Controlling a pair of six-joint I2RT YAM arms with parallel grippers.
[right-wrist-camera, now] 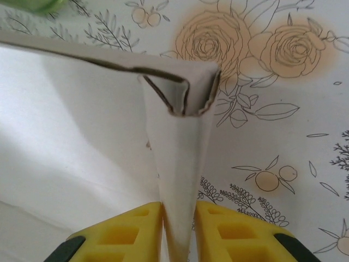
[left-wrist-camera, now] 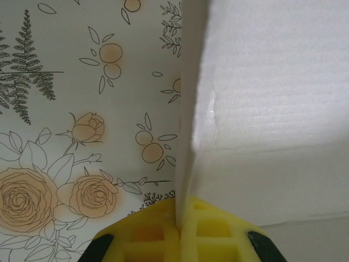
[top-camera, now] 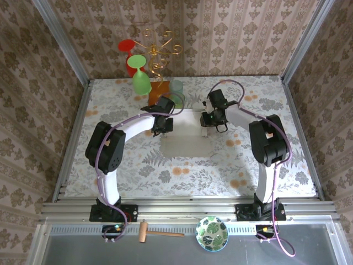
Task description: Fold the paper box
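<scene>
The paper box [top-camera: 186, 139] lies pale and flat-bottomed in the middle of the floral table, with its side walls raised at the far end. My left gripper [top-camera: 163, 126] stands at its left wall. In the left wrist view the yellow fingers [left-wrist-camera: 147, 234] are pressed together on the thin upright wall of the paper box [left-wrist-camera: 272, 82], the left gripper [left-wrist-camera: 179, 218] shut on it. My right gripper [top-camera: 211, 119] is at the right wall. There the right gripper [right-wrist-camera: 179, 229] pinches a doubled-over wall of the paper box [right-wrist-camera: 177, 158] between both pads.
Behind the box stand an orange block [top-camera: 158, 91] and a clear glass [top-camera: 177, 88]. A gold rack [top-camera: 157, 55] holds a green glass [top-camera: 140, 77] and a red one [top-camera: 128, 52]. A wooden mallet [top-camera: 157, 233] and a leaf-patterned bowl [top-camera: 212, 233] lie by the arm bases.
</scene>
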